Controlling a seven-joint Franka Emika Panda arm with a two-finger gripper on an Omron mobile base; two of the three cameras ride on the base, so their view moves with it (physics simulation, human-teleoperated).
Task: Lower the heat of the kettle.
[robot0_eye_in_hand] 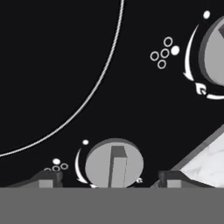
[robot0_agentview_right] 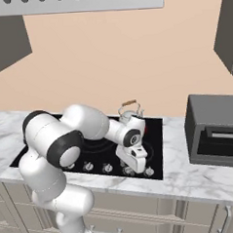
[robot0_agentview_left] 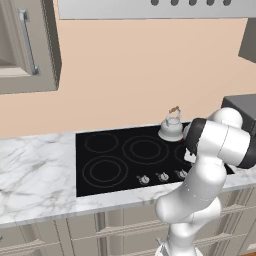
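Left base view: sits behind me to my left, high, looking forward and down across the cooktop (robot0_agentview_left: 125,157) and marble counter (robot0_agentview_left: 35,175), wall beyond. My arm rises at its lower right.

Right base view: same height, behind me to my right, facing the same way; arm at lower left. Both share the cooktop, the kettle (robot0_agentview_left: 171,126) at its back, the knob row and the wall.

Hand view: very near, looking straight at the black glass; one knob (robot0_eye_in_hand: 113,164) sits between my fingertips (robot0_eye_in_hand: 46,180).
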